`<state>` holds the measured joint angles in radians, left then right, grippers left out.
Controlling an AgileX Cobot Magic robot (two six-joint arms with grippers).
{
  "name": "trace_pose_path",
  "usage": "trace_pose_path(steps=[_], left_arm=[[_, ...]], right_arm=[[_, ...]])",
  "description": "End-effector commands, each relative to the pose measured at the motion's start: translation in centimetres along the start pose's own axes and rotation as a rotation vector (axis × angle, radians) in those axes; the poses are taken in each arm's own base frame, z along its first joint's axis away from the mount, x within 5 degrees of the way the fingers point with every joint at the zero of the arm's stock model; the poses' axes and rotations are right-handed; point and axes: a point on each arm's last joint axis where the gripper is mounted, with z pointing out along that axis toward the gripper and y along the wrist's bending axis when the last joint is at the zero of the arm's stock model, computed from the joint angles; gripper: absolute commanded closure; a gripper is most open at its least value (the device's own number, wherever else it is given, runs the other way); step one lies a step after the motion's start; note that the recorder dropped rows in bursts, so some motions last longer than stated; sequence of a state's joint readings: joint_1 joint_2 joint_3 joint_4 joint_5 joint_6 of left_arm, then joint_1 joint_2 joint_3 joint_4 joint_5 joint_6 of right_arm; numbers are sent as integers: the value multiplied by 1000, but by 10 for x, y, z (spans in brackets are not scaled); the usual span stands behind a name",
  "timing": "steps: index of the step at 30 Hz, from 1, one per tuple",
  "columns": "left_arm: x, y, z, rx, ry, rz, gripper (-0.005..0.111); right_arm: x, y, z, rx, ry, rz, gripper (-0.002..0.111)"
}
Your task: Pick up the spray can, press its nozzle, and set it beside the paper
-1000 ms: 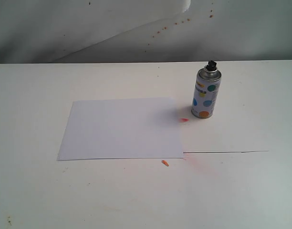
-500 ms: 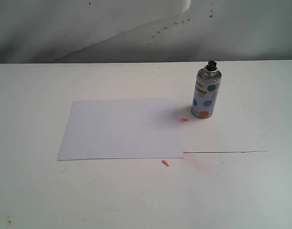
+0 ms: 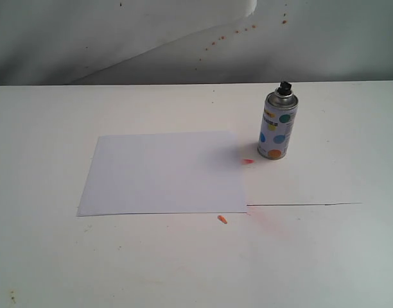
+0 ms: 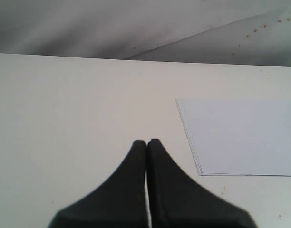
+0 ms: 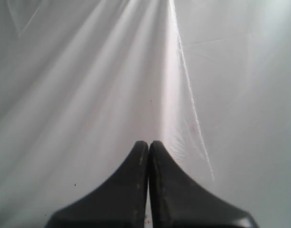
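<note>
The spray can (image 3: 277, 126) stands upright on the white table, silver-white with coloured dots and a small black nozzle on its domed top. It stands just right of the paper (image 3: 164, 172), a flat white sheet that also shows in the left wrist view as the paper (image 4: 240, 135). Neither arm appears in the exterior view. My left gripper (image 4: 147, 142) is shut and empty above bare table, left of the sheet. My right gripper (image 5: 148, 143) is shut and empty, facing the creased white backdrop; the can is out of its view.
The white table (image 3: 55, 256) carries small orange paint marks: one (image 3: 248, 161) by the can, one (image 3: 222, 219) below the sheet's near right corner. A thin seam (image 3: 312, 204) runs right from the sheet. The curling backdrop sheet (image 3: 119, 38) hangs behind, speckled orange.
</note>
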<state>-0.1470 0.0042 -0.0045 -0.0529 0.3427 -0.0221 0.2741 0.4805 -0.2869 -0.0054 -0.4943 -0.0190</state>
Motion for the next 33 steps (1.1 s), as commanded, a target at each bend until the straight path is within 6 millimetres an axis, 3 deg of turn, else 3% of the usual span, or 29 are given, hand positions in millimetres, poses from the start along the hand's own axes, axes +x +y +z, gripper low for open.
trace_pose_path(steps=[1,5,12,16,24,33], left_arm=[[1,0,0,0,-1,-7,107],[1,0,0,0,-1,-7,107],[1,0,0,0,-1,-7,107],[1,0,0,0,-1,-7,107],[1,0,0,0,-1,-7,107],[1,0,0,0,-1,-7,107]], right_arm=[[-2,0,-1,2,-14,-10,108],[1,-2,-9,17,59,6,108],[14,-16,-50,251,292,-73,108],[38,-23,-61,357,374,-81,108],[92,-22,-85,374,476,-49,108],[94,-20,-91,372,503,-63,108]])
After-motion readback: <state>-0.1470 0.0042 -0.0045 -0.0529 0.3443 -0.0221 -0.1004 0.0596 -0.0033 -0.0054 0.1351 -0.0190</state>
